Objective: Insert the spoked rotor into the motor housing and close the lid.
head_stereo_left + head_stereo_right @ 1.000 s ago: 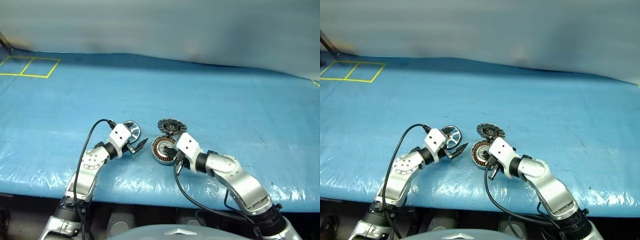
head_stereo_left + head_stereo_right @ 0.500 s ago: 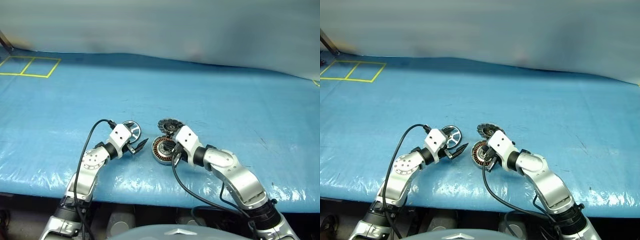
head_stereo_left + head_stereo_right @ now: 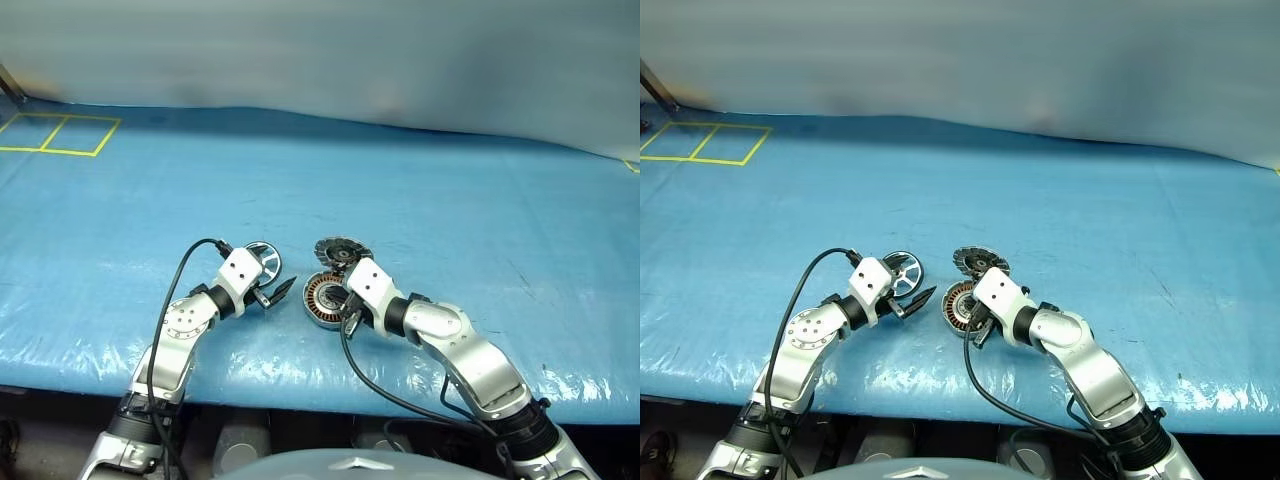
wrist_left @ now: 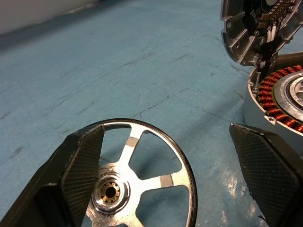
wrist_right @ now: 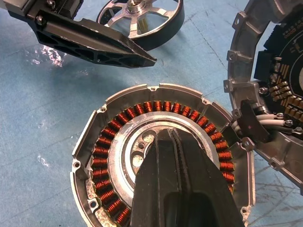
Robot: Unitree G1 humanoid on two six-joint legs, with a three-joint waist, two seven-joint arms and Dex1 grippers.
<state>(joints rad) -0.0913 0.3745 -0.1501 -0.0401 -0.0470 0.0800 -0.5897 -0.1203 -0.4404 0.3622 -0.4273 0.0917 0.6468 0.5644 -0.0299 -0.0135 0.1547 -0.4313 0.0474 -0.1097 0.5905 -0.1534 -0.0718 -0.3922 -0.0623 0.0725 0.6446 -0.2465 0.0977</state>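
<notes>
left eye view: we saw the spoked rotor (image 3: 262,262) flat on the blue tabletop (image 3: 450,210) beside the spread left tool (image 3: 277,293). right wrist view: right tool (image 5: 176,142), pressed together, hung over the motor housing (image 5: 94,156), its lid (image 5: 265,71) raised open.

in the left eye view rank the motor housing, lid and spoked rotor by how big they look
1. motor housing
2. lid, close behind; it stands tilted, so unsure
3. spoked rotor, partly hidden by the left hand
</notes>
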